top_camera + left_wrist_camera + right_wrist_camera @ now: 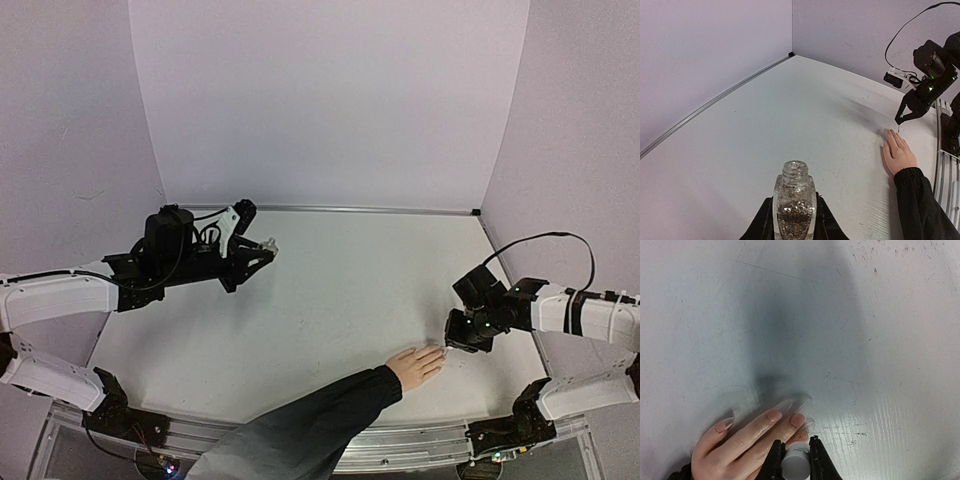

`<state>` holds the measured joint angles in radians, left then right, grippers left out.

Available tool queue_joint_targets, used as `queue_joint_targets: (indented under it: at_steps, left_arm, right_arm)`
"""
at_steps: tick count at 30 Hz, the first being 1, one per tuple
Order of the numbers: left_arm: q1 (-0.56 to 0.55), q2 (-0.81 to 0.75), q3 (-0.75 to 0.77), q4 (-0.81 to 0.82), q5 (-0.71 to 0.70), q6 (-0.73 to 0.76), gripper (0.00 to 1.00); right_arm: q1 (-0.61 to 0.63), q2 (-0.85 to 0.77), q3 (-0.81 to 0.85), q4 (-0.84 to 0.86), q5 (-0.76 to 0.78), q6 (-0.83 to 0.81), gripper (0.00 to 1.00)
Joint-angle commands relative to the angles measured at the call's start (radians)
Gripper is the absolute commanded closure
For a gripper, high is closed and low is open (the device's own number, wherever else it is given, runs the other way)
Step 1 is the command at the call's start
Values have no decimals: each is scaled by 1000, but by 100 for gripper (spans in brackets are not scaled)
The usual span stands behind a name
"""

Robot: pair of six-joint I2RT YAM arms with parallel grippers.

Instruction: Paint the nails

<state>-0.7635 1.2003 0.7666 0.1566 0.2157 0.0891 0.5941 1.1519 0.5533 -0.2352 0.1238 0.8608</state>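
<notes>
Since right fingers [816,464] pinch the brush cap [796,464] just over the nails [774,415], hand [415,365] flat on the surface [350,290], I'd go short light strokes; left fingers [760,227] clamp the bottle [794,210].

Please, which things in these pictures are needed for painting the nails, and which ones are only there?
Needed:
- nails on the hand
- open glass bottle, in the left gripper
- white cap, in the right gripper

Only there:
- black sleeve
- black cable
- metal strip along the back edge
</notes>
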Motion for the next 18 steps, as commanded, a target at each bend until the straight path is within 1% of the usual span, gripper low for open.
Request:
queue_joint_targets:
  at_steps: [1, 18]
  left_arm:
    - [4, -39, 50, 34, 13, 11, 100]
    - [4, -39, 48, 33, 10, 12, 100]
  right_arm:
    - [-4, 26, -7, -19, 11, 2, 100]
    - [-4, 39, -17, 19, 11, 18, 100]
